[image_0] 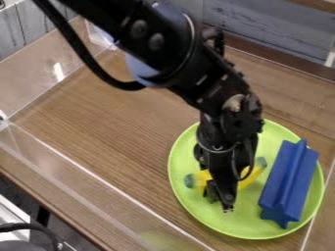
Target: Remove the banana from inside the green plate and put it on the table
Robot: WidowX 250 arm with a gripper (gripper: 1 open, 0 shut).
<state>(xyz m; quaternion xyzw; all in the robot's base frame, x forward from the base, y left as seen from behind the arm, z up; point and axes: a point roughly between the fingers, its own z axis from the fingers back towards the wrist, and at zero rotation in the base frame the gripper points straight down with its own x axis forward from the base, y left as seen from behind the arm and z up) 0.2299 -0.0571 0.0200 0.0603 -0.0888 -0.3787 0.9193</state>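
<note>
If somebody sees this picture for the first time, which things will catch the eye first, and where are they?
The big black robot arm reaches from the upper left down to the lime-green plate at the lower right of the wood-grain table. Its gripper points down into the plate, right at a small yellow banana, which it mostly hides. A blue ridged block lies on the plate's right side.
</note>
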